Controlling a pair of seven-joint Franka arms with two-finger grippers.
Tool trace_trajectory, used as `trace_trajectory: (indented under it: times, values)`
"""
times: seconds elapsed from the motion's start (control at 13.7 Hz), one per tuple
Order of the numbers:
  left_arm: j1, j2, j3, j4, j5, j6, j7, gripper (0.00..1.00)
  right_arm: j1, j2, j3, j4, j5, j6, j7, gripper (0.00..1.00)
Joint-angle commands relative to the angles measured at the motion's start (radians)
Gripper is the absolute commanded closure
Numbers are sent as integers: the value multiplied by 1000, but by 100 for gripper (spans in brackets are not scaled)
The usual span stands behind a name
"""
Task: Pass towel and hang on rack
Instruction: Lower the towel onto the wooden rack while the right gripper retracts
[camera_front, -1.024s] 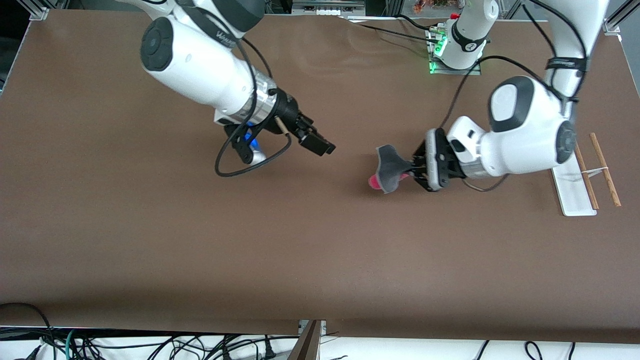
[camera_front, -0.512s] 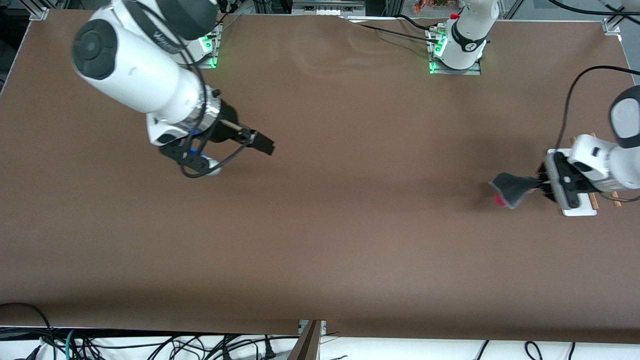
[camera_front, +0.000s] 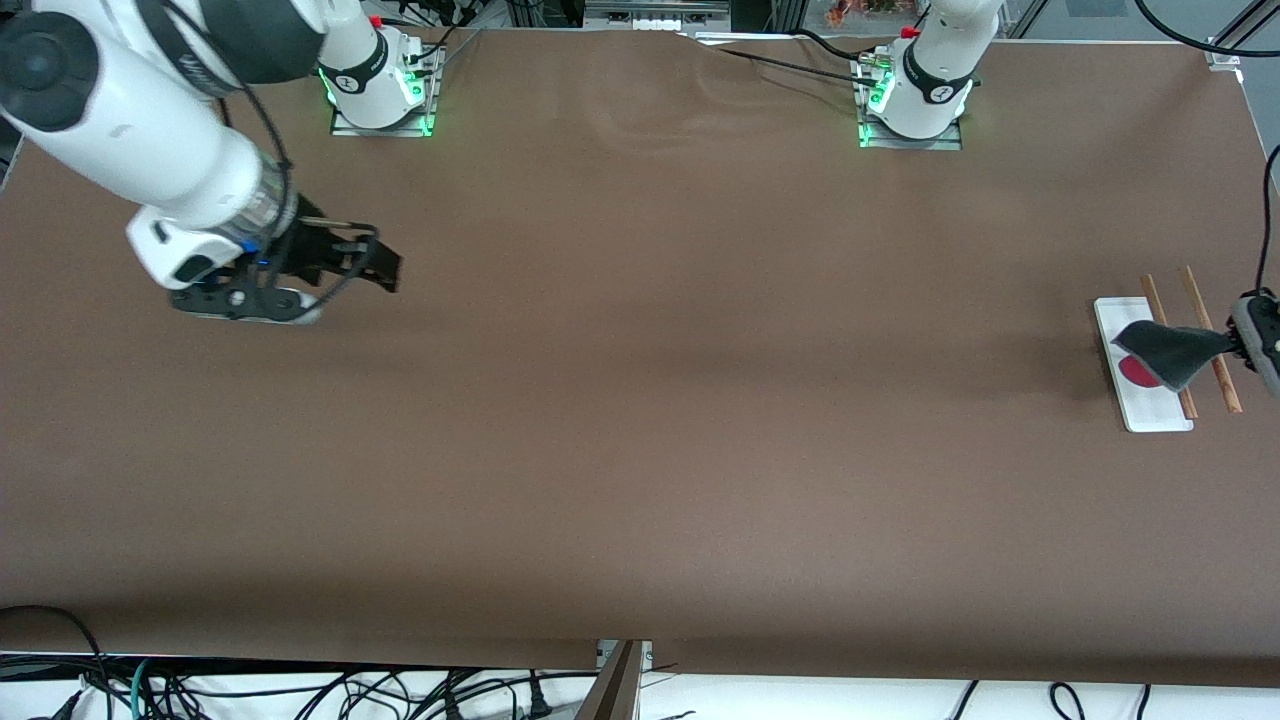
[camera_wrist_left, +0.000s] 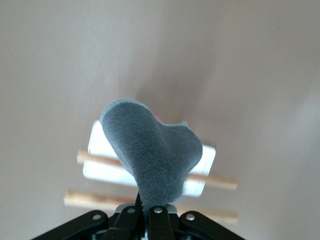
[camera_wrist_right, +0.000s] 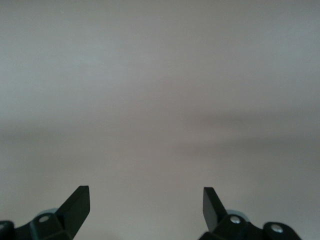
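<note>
Front view shows the left gripper (camera_front: 1238, 338) at right edge clamping the towel (camera_front: 1165, 352) over the rack (camera_front: 1150, 405), unhung; the right gripper (camera_front: 385, 272), upper left, waits spread wide.

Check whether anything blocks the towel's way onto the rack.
Nothing visible does. The left claw holds the towel in the air directly over the rack, with only open space between them. The right claw, open, waits over the table's other end.

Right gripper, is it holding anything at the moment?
No, the right gripper has its fingers spread apart over bare table with nothing between them, while the towel is pinched in the left gripper.
</note>
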Motion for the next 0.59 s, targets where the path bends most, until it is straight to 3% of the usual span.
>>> trace_trajectory:
  times: [0.0,0.22,0.51]
  values:
    - [65,48,-12,49,38,3,60,100,9,-108,-64,-113,-44,13,-140,0]
    - [106,60,-12,49,58,20,61,100,9,-125,-123,-114,-44,-7,-223,0]
    - [140,89,-9,49,61,45,60,100,8,-113,-126,-21,-43,-54,-223,0]
